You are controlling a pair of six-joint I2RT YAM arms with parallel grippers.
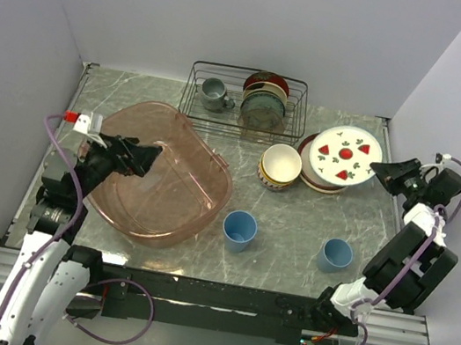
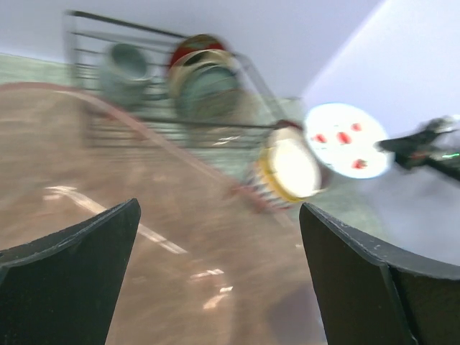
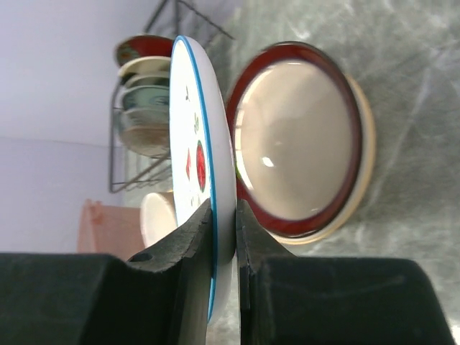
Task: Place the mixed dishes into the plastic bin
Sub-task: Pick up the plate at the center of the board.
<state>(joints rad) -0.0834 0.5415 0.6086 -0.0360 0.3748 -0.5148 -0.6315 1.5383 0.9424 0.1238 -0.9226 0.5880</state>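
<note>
Gripping the strawberry-print plate (image 1: pixel 347 152) by its edge, the right gripper (image 1: pixel 383 170) is handling the pick-up stage of one transfer. Its jaws are standing nearly closed, with only the rim's thickness between them, and the right wrist view is showing both pads pressing on the plate's two faces. The plate is hanging tilted over the red-rimmed plate (image 1: pixel 306 154) and the cream plate (image 3: pixel 363 144) under it, and looks apart from them. The plastic bin (image 1: pixel 218 166) is sitting well apart on the left side of the table, apparently with nothing in it. The cream bowl (image 1: pixel 281 164) and the two light-blue cups (image 1: pixel 239 228) are waiting outside it. The next move is probably calling for a handover to the left gripper. The left gripper (image 1: pixel 151 154) is hovering over the bin with its jaws spread wide, holding nothing.
</note>
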